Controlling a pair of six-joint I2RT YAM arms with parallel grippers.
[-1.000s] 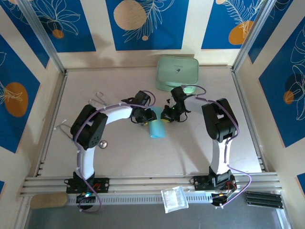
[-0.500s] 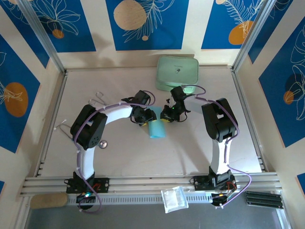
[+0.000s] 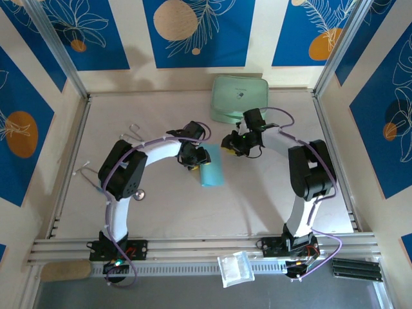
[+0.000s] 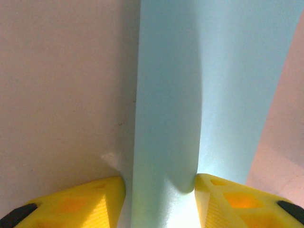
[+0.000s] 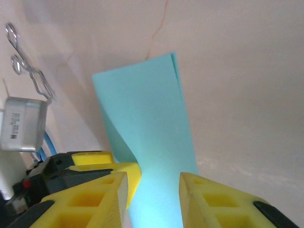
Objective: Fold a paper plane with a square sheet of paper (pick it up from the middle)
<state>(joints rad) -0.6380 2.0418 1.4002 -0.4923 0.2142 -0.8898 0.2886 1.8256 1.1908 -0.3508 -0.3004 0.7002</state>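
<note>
The square sheet of paper (image 3: 212, 170) is sky blue and doubled over lengthwise into a narrow strip on the table's middle. My left gripper (image 3: 194, 160) sits at the strip's far left end. In the left wrist view the left gripper (image 4: 159, 184) is part open over the raised fold of the sheet (image 4: 190, 85), a yellow finger on each side. My right gripper (image 3: 227, 143) hangs just right of the strip's far end, open. In the right wrist view the sheet (image 5: 142, 118) stretches away beyond the parted jaws of the right gripper (image 5: 154, 179). The paper plane is still unfinished.
A mint-green case (image 3: 239, 98) lies at the back, just behind the right arm. Wire clips (image 3: 134, 132) lie left of the left arm, and a small round part right of it. A clear plastic bag (image 3: 235, 268) rests on the front rail.
My right gripper has opened and drawn back to the upper right, off the paper. The left gripper keeps its place, and the strip now lies longer and flatter.
</note>
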